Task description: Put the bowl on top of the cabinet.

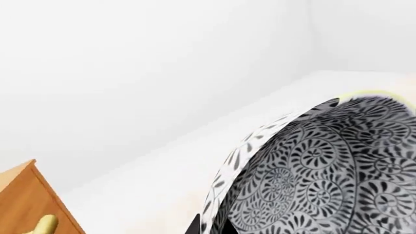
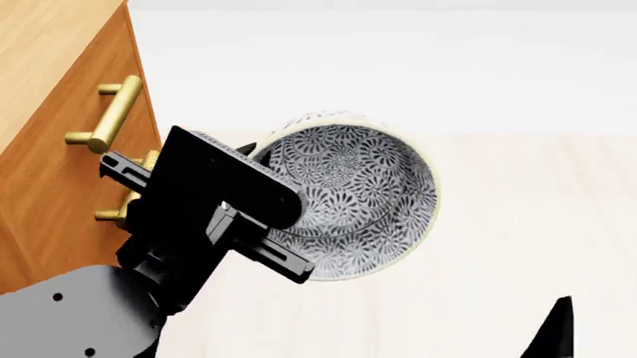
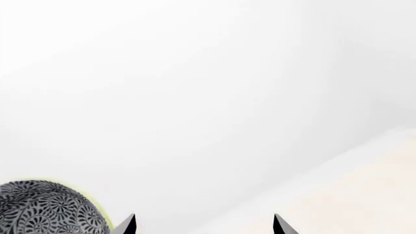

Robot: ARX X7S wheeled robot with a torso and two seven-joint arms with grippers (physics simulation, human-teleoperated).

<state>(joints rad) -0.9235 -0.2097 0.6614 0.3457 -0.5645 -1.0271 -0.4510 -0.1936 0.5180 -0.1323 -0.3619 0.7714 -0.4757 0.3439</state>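
Note:
The bowl (image 2: 348, 195), deep and white with a dense grey-black floral pattern, sits in front of me in the head view, just right of the cabinet (image 2: 50, 149). My left gripper (image 1: 217, 228) is shut on the bowl's rim, with one dark fingertip inside and one outside. In the left wrist view the bowl (image 1: 325, 180) is tilted and fills the lower right. The cabinet is orange-brown wood with brass bar handles (image 2: 107, 112). My right gripper (image 3: 202, 225) is open and holds nothing, with the bowl (image 3: 46, 209) off to one side of it.
A pale beige floor (image 2: 518, 224) runs to a white wall (image 2: 398, 67) behind the bowl. The cabinet's front stands close to the left arm (image 2: 199, 216). One tip of the right gripper (image 2: 560, 328) shows at the lower right of the head view.

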